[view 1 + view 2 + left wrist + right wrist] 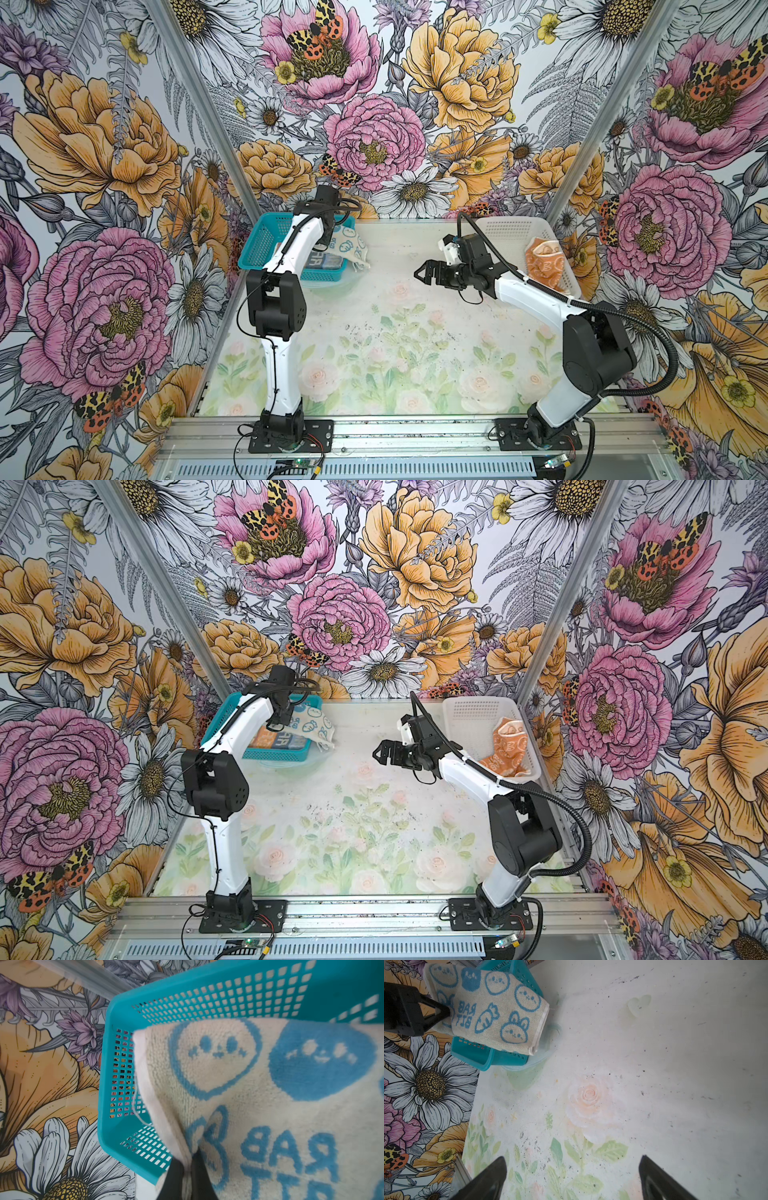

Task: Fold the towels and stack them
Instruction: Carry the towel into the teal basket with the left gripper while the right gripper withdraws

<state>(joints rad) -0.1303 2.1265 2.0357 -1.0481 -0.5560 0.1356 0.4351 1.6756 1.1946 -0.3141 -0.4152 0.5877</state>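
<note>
Left wrist view: left gripper (187, 1167) pinches the cream bunny towel (270, 1105) by its hem over the far-left teal basket (207, 976), seemingly stacking it onto the striped towel (322, 262); next, lower and release. Right gripper (419, 274) spread.

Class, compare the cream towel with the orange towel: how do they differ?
The cream towel has blue bunnies; the orange towel has white ones. The cream towel is pinched by the left gripper over the teal basket; the orange towel lies crumpled, ungripped, in the white basket. Both are bunny-print cloths.
</note>
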